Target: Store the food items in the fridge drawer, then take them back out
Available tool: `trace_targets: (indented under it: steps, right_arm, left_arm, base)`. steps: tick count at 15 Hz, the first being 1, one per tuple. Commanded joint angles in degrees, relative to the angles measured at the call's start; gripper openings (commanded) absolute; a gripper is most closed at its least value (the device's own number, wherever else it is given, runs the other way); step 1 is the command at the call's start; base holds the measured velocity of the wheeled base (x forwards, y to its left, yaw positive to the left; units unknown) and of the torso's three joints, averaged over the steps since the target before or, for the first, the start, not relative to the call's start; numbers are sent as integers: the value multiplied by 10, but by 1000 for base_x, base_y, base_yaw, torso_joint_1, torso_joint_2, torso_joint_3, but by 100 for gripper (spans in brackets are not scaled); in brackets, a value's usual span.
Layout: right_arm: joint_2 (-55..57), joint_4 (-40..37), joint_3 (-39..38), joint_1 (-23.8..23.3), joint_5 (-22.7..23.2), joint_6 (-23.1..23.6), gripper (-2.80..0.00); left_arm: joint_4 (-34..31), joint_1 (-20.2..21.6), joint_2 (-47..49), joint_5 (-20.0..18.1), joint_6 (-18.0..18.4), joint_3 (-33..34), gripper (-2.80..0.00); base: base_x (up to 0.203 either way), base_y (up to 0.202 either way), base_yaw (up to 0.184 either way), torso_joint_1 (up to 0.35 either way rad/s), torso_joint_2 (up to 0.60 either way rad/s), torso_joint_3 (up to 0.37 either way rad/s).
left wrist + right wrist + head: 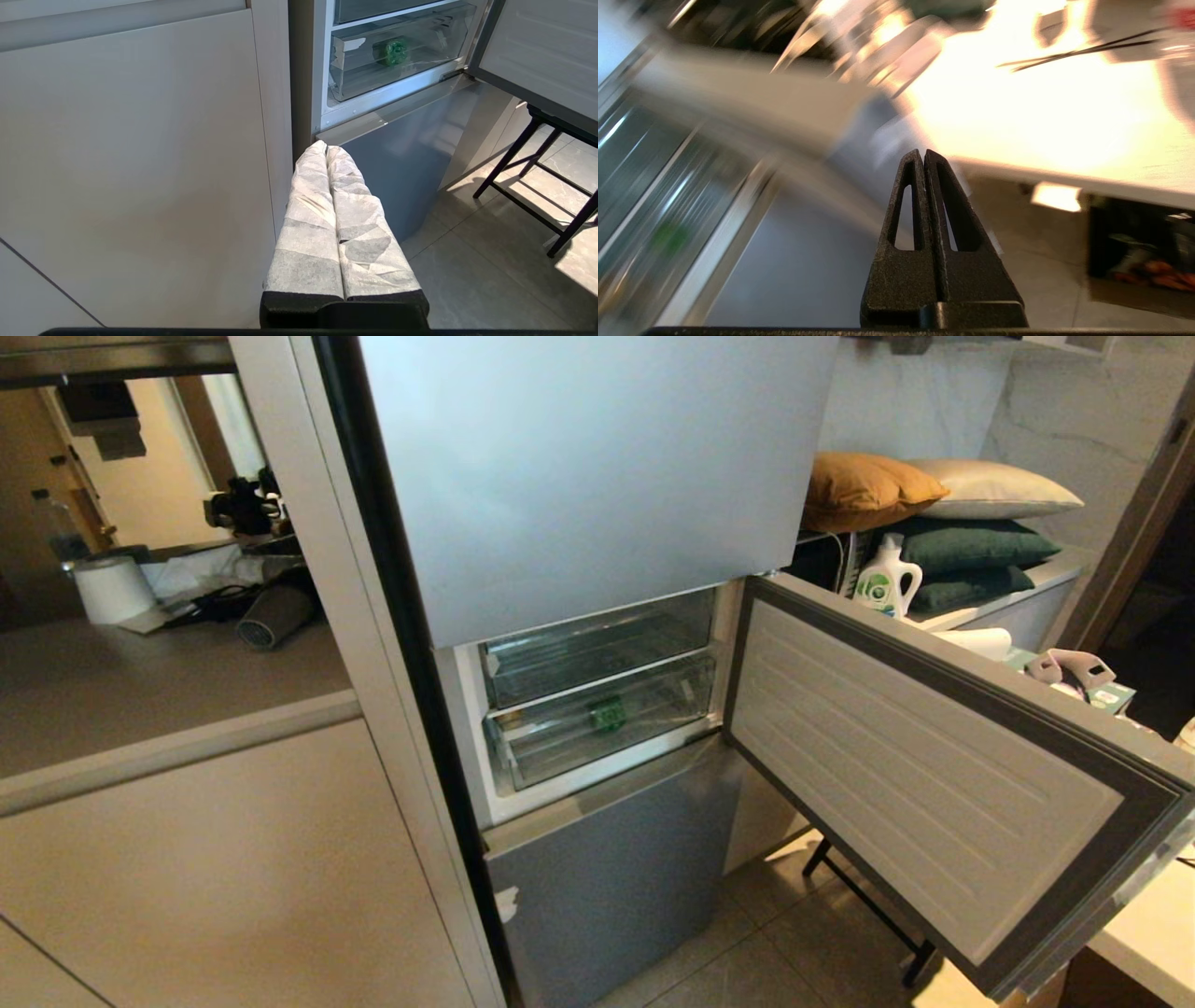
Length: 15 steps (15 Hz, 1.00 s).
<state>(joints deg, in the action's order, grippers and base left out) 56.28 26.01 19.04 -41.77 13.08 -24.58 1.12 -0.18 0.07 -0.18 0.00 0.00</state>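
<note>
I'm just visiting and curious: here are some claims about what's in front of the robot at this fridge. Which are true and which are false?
1. The middle fridge door stands swung open. True.
2. A green item lies inside the lower clear drawer. True.
3. The right claw is gripping a potato. False: its fingers are shut together with nothing between them.
4. The left claw has white wrapping on its fingers, which are closed. True.
5. The lower clear drawer is pulled far out over the floor. False: it sits pushed in within the fridge.
6. A stack of plates rests on the counter behind the door. False: cushions are piled there.
</note>
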Motion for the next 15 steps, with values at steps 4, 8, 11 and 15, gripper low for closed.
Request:
trace_targets:
  steps: [4, 8, 11, 15]
  right_arm:
    - [173, 77, 0, -180, 144, 22, -280]
    - [316, 174, 22, -195, 211, 31, -280]
    - [406, 194, 88, -196, 274, 32, -280]
    - [457, 199, 126, -194, 395, 30, -280]
  left_arm:
    - [0, 0, 0, 0, 0, 5, -280]
    - [0, 0, 0, 0, 0, 5, -280]
    - [0, 0, 0, 0, 0, 5, -280]
    - [0, 0, 0, 0, 0, 5, -280]
  base:
    - [0, 0, 0, 0, 0, 0]
    - [0, 0, 0, 0, 0, 0]
    - [0, 0, 0, 0, 0, 0]
    - [0, 0, 0, 0, 0, 0]
